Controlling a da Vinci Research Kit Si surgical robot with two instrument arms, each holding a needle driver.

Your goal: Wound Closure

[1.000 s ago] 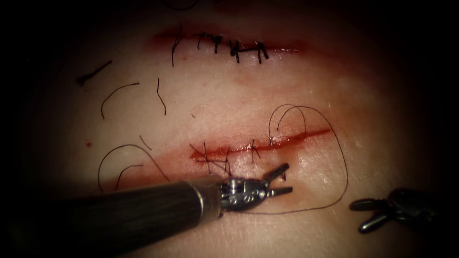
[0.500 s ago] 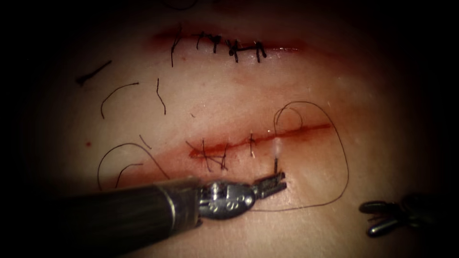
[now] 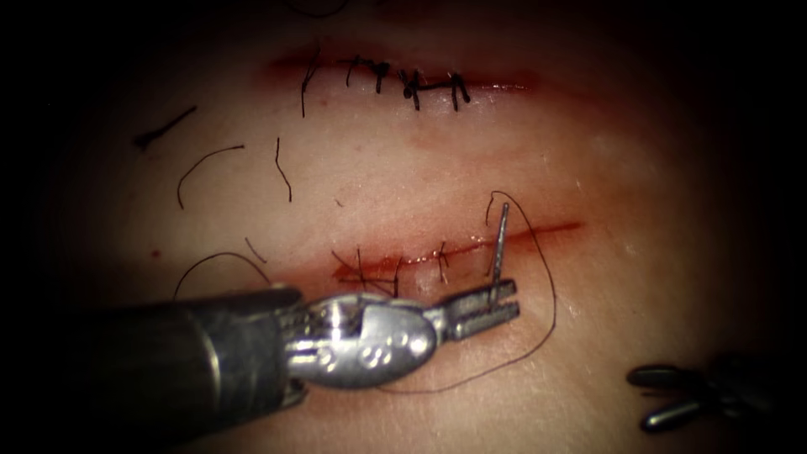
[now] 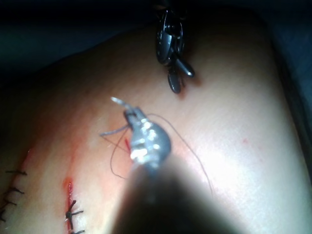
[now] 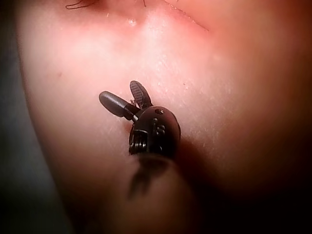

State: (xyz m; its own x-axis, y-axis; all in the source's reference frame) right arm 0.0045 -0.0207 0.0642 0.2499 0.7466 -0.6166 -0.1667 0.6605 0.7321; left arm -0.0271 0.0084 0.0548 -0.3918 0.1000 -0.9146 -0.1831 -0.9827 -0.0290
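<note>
My left tool point(image 3: 511, 301) comes in from the lower left, its jaws shut on the curved needle point(image 3: 500, 244) near one end. The needle stands up from the jaws across the open right part of the lower cut point(image 3: 538, 233) and looks free of the tissue point(image 3: 403, 176). Black thread point(image 3: 551, 294) loops from the tissue just above the lower cut around the right and back under the tool. The left wrist view shows the needle point(image 4: 118, 101) curving out of the left tool point(image 4: 129, 113). My right tool point(image 3: 643, 398) rests at the lower right, open and holding nothing; its spread jaws point(image 5: 122, 93) hover over bare tissue.
Several stitches point(image 3: 378, 273) close the lower cut's left part. A second cut point(image 3: 403, 84) farther back is stitched along its length. Cut ends of thread point(image 3: 206, 168) lie on the tissue at the left. Red fluid point(image 3: 437, 256) lines the lower cut.
The left tool's jaws closed on the needle just below the cut and drew it out and up. The thread loop on the right shrank. The right tool stayed nearly still.
</note>
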